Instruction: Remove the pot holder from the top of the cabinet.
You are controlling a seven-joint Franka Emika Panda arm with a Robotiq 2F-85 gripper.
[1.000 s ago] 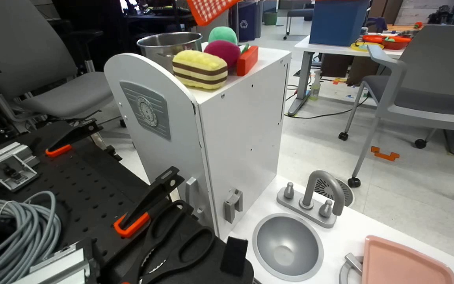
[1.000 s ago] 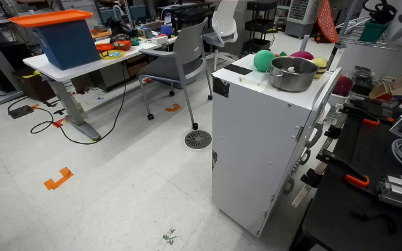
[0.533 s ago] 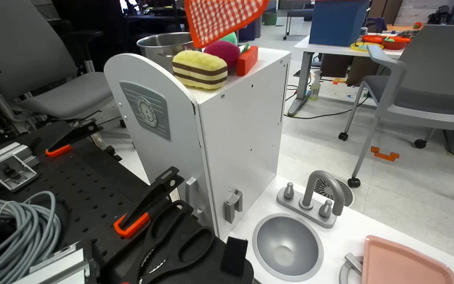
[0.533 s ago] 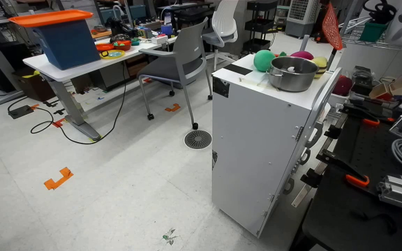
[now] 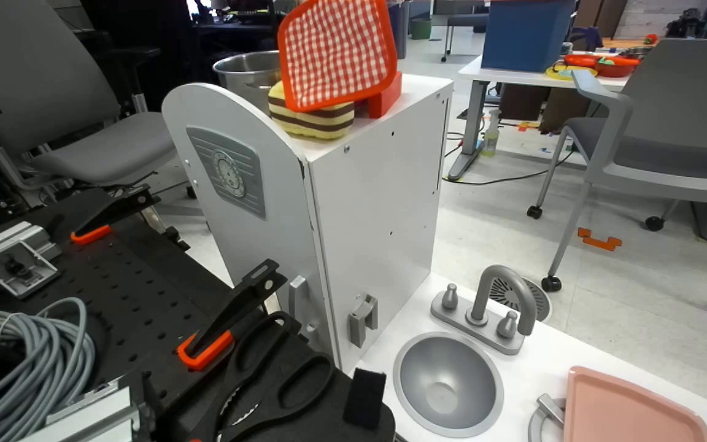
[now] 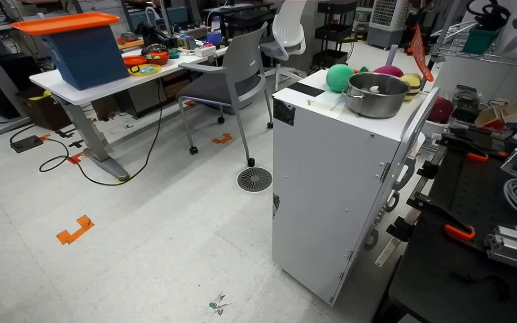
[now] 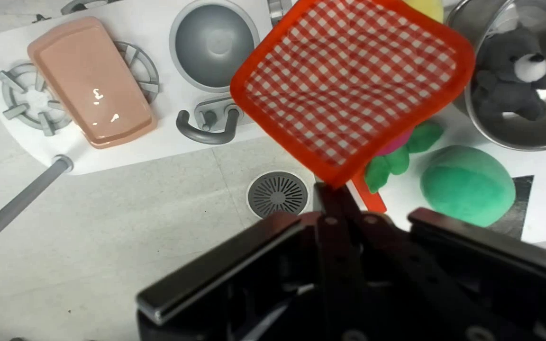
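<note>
At the jaws, wrist view: narrow, tight pinch on one corner of the pot holder [image 7: 349, 85], red-and-white check with red-orange border. Aloft at the top of the cabinet [image 5: 384, 202]; impossible to tell whether over the top or past the edge. In an exterior view, in front of a striped plush block [image 5: 315, 126], partly hiding it, contact unclear. On the cabinet: red-orange block [image 5: 388, 98]; magenta plush [image 6: 388, 70]; green ball [image 6: 339, 78] just beside a steel pot [image 6: 377, 101]; grey plush bear [image 7: 514, 80] inside the pot. Next to the cabinet: grey sink bowl [image 5: 448, 380], faucet [image 5: 481, 299], pink tray [image 5: 633, 408]. Facing the arched side panel: black perforated tabletop [image 5: 139, 276] with coiled grey cable [image 5: 53, 347].
</note>
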